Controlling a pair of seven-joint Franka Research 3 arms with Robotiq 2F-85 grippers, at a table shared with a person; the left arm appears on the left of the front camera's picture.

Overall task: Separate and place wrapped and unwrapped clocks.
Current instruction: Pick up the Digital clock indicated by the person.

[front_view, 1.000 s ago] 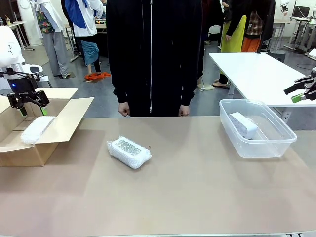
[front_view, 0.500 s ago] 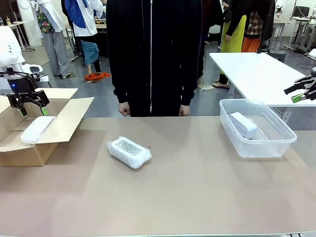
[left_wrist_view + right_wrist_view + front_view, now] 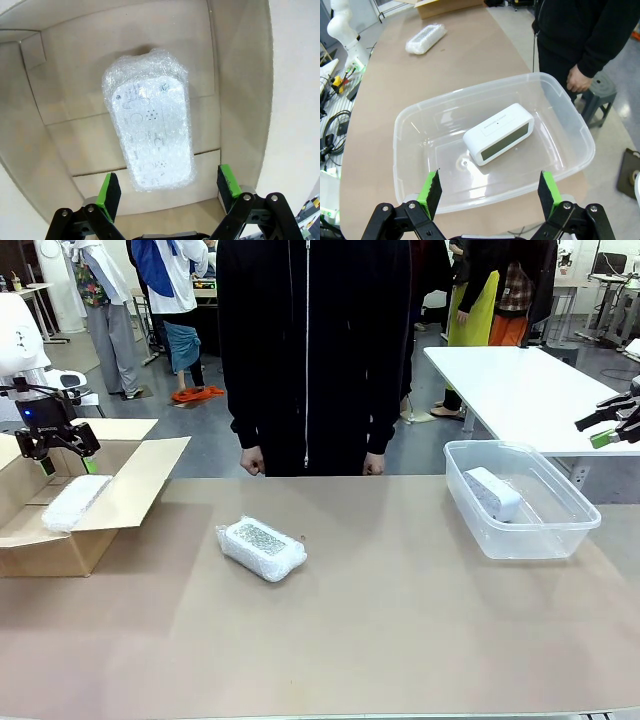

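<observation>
The sorting rule can be read from where things lie. 1 white clock in translucent bubble wrap point(image 3: 73, 502) lies flat on the floor of the open brown cardboard box point(image 3: 130, 490) at the robot's left. The bare white rounded-rectangular clock point(image 3: 492, 494) lies slantwise on the floor of the clear plastic tub point(image 3: 540, 542) at the right. So wrapped goes in the box and unwrapped goes in the tub.

The second bubble-wrapped white clock point(image 3: 262, 548) lies on the tan surface point(image 3: 400, 620) between the 2 containers, nearer the box and touching neither. I judge it to be the 1 piece left to sort, and bound for the box.

The left pincer point(image 3: 67, 466) hangs above the box with its green-padded fingers point(image 3: 109, 190) spread apart and nothing between them. In the left wrist view the pads stand clear of the wrap below, a pose that fits a release and not a grasp. The right pincer point(image 3: 603, 430) hangs high at the right, outside the tub, also apart and empty. Its wrist view looks down on the tub and the bare clock.

The person point(image 3: 310, 350) stands at the far edge with both hands point(image 3: 251, 461) hanging loose and touching nothing.

The left arm is nearer the loose clock. Bubble wrap gives under pressure, so a grip across the short width seems wise.
</observation>
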